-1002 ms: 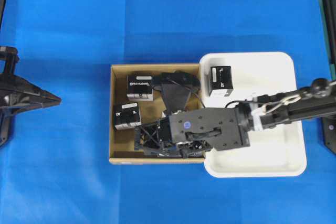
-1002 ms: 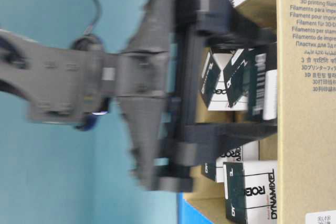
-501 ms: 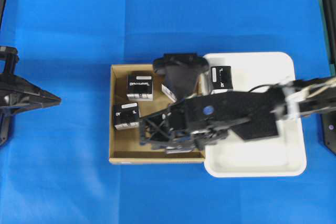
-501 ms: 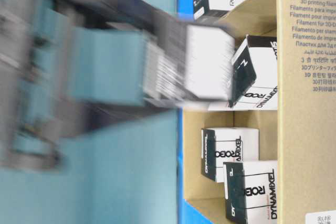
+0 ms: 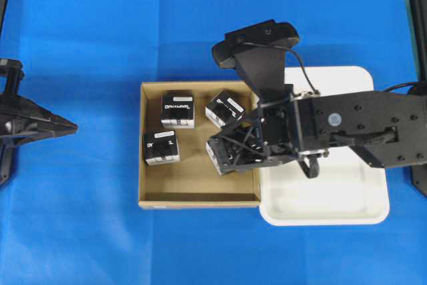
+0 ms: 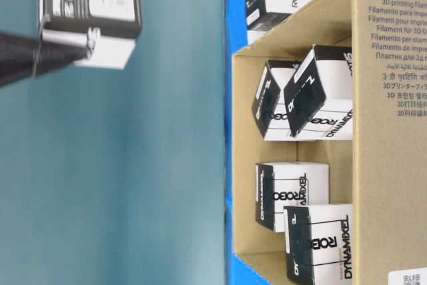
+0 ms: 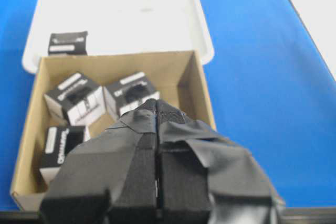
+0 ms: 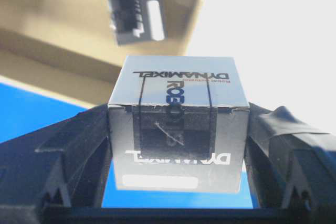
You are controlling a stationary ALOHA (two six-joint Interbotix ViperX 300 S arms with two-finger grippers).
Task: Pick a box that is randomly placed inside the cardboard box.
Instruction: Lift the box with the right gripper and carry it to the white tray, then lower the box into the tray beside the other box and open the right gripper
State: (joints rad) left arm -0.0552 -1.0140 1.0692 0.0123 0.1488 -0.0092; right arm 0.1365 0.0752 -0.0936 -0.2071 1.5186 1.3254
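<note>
Where blue table cloth (image 5: 87, 218) spreads, cardboard box (image 5: 143, 165) beside white tray (image 5: 333, 208).

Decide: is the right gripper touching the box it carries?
Touching. In the right wrist view, the right gripper presses both fingers against the box.

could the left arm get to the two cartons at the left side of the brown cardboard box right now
Probably yes. The left gripper is shut and empty, facing those two cartons over bare cloth; the right gripper holds its box farther right.
</note>
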